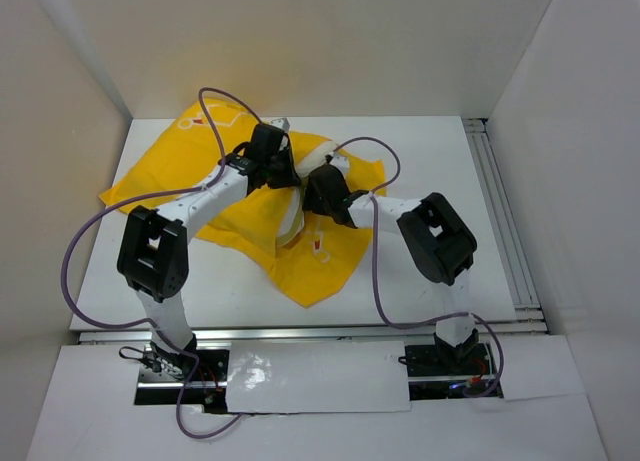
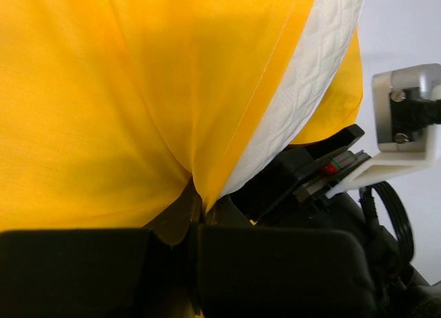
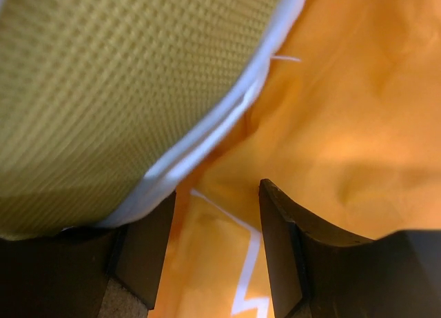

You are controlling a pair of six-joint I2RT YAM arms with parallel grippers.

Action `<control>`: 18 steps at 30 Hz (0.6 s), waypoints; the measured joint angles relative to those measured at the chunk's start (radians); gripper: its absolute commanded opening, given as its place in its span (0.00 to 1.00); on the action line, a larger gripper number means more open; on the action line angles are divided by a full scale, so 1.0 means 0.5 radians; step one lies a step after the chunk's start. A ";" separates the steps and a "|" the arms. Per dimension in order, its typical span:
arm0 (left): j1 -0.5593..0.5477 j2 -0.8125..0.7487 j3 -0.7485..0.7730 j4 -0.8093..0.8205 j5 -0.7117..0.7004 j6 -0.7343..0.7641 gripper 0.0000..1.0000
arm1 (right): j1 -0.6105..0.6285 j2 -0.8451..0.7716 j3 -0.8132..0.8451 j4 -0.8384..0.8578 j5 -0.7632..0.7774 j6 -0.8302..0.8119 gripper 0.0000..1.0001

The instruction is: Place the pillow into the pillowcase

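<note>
Overhead view: a bright yellow pillowcase lies crumpled across the middle and left of a white bench. One corner points toward the near edge. Faint white line print shows on its far-left part. The pillow sits near the centre of the cloth and is mostly covered. Only a pale strip of it shows between folds. Both arms reach in from the near edge and meet over this spot. The left end effector and right end effector are close together above the pillow. Purple cables loop from each arm.

Left wrist view: yellow pillowcase cloth fills most of the frame, smooth and slightly translucent, with a stitched hem running diagonally. It gathers to a point that runs down into the left end effector. The black fingers are pressed nearly together, pinching the cloth. To the right of the hem, a curved band of the pillow shows, cream-white with quilted stitching. Yellow cloth lies on both sides of it. The right arm, in black and white parts, is just beyond.

Right wrist view: the pillow fills the upper left. Its waffle-textured face looks yellowish here and it has a white piped seam. The right end effector has its two dark fingers spread apart and holds nothing. The left one sits just under the pillow's seam. Between and beyond them is orange-yellow pillowcase cloth with a white zigzag line printed on it.
</note>
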 measured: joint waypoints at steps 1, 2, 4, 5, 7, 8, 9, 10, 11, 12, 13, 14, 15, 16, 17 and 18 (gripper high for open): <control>0.002 0.000 0.000 0.004 0.001 0.002 0.00 | 0.003 0.020 0.020 -0.002 0.009 -0.002 0.60; 0.003 0.000 0.000 0.005 0.002 0.004 0.00 | 0.006 0.041 0.038 -0.010 0.018 -0.002 0.59; 0.007 0.000 -0.008 0.014 0.005 0.005 0.00 | 0.016 0.082 0.068 -0.014 0.040 -0.002 0.49; 0.010 0.000 -0.014 0.023 0.014 0.005 0.00 | 0.022 0.103 0.082 -0.019 0.050 0.004 0.48; 0.011 0.000 -0.027 0.039 0.023 0.005 0.00 | 0.039 0.140 0.117 -0.046 0.095 0.017 0.34; 0.011 0.000 -0.034 0.046 0.025 0.005 0.00 | 0.047 0.153 0.128 -0.060 0.115 0.018 0.18; 0.011 0.000 -0.034 0.050 0.029 0.006 0.00 | 0.054 0.160 0.134 -0.069 0.137 0.024 0.03; 0.011 -0.001 -0.034 0.056 0.030 0.007 0.00 | 0.062 0.168 0.139 -0.082 0.159 0.044 0.00; 0.011 -0.005 -0.034 0.056 0.029 0.007 0.00 | 0.067 0.171 0.140 -0.091 0.182 0.063 0.00; 0.011 -0.012 -0.034 0.056 0.028 0.007 0.00 | 0.069 0.171 0.140 -0.103 0.204 0.076 0.00; 0.012 -0.017 -0.034 0.055 0.027 0.008 0.00 | 0.069 0.168 0.140 -0.105 0.219 0.081 0.00; 0.013 -0.023 -0.034 0.057 0.022 0.008 0.00 | 0.069 0.159 0.129 -0.101 0.238 0.082 0.00; 0.014 -0.026 -0.034 0.062 0.012 0.007 0.00 | 0.069 0.134 0.093 -0.093 0.259 0.080 0.00; 0.015 -0.027 -0.034 0.063 0.004 0.007 0.00 | 0.069 0.092 0.043 -0.097 0.277 0.073 0.00; 0.018 -0.027 -0.033 0.060 -0.014 0.006 0.00 | 0.069 0.031 -0.027 -0.106 0.299 0.064 0.00; 0.024 -0.024 -0.032 0.049 -0.031 0.005 0.00 | 0.068 -0.047 -0.105 -0.101 0.320 0.050 0.00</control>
